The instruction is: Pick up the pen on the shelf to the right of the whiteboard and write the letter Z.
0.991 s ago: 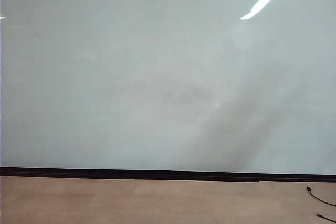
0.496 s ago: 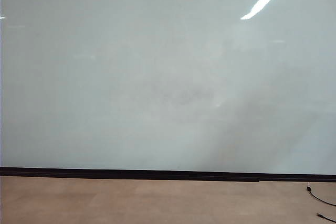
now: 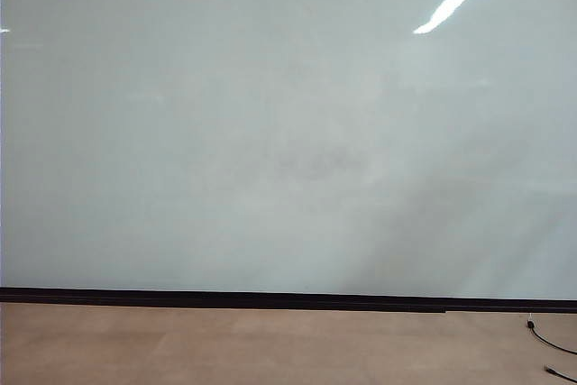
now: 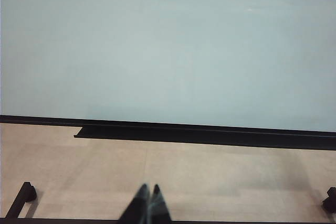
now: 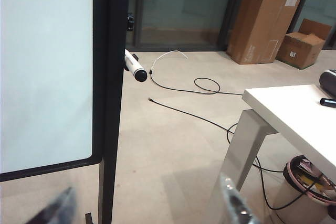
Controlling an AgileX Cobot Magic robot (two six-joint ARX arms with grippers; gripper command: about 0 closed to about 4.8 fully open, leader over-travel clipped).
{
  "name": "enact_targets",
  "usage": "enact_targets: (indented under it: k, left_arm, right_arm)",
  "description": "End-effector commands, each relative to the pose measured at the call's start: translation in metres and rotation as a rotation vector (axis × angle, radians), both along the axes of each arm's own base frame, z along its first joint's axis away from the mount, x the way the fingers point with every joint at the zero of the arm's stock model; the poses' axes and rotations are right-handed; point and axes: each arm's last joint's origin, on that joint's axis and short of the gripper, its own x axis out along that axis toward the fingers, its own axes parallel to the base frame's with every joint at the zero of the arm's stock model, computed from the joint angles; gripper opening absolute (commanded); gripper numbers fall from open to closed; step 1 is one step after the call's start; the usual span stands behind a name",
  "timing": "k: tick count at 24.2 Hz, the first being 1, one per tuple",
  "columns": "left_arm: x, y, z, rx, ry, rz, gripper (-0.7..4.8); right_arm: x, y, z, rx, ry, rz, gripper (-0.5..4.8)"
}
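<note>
pen (image 5: 134, 67): white, dark end | left hand (image 4: 147, 203): together | right hand (image 5: 147, 208): apart

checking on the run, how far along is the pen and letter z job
Nothing is done yet: the whiteboard is blank, no Z. The pen sits beside the board's right edge. In hand: the right gripper is open and empty, facing it; the left gripper is shut. Left: grasp, write.
</note>
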Motion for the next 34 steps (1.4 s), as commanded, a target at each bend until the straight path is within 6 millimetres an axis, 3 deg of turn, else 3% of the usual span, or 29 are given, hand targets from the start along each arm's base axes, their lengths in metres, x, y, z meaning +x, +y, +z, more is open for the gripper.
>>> enact_targets:
  k: [1, 16, 20, 34]
  left_arm:
    - [0.000, 0.000, 0.002, 0.004, -0.013, -0.001, -0.05]
    - [0.000, 0.000, 0.002, 0.004, -0.013, -0.001, -0.04]
    - [0.000, 0.000, 0.002, 0.004, -0.013, -0.001, -0.04]
    - [0.000, 0.000, 0.002, 0.004, -0.013, -0.001, -0.05]
  right_arm:
    - [0.000, 0.000, 0.002, 0.002, -0.009, -0.004, 3.61]
    - [0.000, -0.003, 0.004, 0.046, -0.054, -0.019, 3.65]
    - [0.000, -0.006, 0.005, 0.060, -0.072, 0.000, 3.92]
    - [-0.001, -0.010, 0.014, 0.050, -0.167, 0.000, 3.68]
